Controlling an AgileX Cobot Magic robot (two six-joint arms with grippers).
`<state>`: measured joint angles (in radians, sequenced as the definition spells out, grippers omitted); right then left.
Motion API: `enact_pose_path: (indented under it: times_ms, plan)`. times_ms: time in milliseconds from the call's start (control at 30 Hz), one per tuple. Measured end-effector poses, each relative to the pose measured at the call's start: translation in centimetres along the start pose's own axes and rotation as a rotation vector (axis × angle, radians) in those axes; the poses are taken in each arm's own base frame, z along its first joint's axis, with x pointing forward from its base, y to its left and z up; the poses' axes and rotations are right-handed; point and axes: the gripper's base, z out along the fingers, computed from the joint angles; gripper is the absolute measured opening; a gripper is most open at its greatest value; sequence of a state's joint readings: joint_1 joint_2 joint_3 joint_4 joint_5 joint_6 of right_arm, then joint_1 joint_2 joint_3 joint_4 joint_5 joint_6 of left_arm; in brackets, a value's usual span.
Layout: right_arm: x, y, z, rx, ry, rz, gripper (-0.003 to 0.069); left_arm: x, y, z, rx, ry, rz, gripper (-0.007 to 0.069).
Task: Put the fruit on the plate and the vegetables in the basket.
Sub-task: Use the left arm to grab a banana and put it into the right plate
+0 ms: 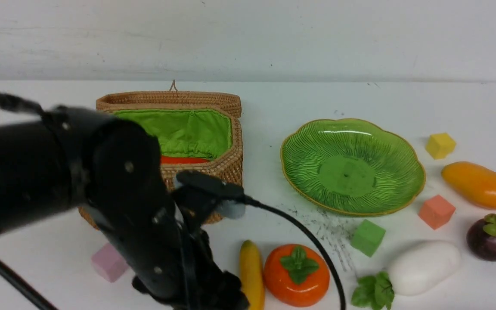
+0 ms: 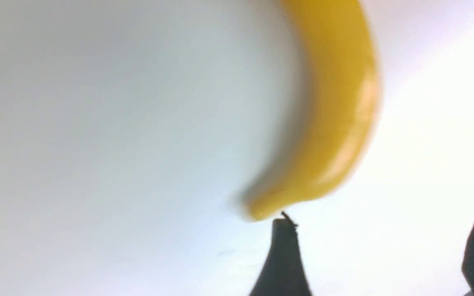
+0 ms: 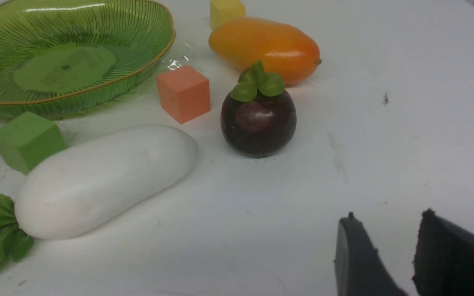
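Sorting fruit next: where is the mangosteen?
In the front view the mangosteen stands near the right edge, just nearer than the mango and right of the white radish.

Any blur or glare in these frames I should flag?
Front view: the left arm is motion-smeared, the rest fairly sharp. Left wrist view: the banana is blurred, the table beside it blown out. Right wrist view: crisp, slight glare on the plate.

Bright, even light from above, with soft, faint shadows. Glare streaks on plate (image 1: 343,131) and mango (image 3: 276,51). Left wrist view motion-blurred: banana (image 2: 335,102) smeared, surface (image 2: 97,123) washed out. Left arm (image 1: 37,172) blurred in front view. Right wrist view sharp.
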<state>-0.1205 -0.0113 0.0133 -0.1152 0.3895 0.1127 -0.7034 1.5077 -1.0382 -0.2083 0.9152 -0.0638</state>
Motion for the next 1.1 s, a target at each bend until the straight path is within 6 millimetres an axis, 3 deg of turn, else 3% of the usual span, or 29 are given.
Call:
enact_pose_path:
  times_ms: [133,233,533,767,1000,1100]
  plan:
    - [0.0,0.0,0.0,0.000,0.000,0.000,0.0242,-0.5,-1.8,1.6,0.023,-0.083,-0.128,0.0534]
    - [0.0,0.0,0.0,0.000,0.000,0.000,0.0242,-0.9,-2.0,2.8,0.024,-0.090,-0.168,0.0534]
    - [0.0,0.0,0.0,0.000,0.000,0.000,0.0242,-1.0,-1.3,8.2,-0.032,0.048,-0.199,0.0531]
    - [0.0,0.0,0.0,0.000,0.000,0.000,0.0242,-0.8,-1.1,9.1,-0.046,0.085,-0.191,0.0501]
    - [0.0,0.0,0.0,0.000,0.000,0.000,0.0242,-0.1,-1.0,9.1,-0.054,0.166,-0.080,0.0302]
    - [0.0,0.0,0.0,0.000,0.000,0.000,0.0242,0.1,-1.0,9.0,-0.055,0.183,-0.060,0.0304]
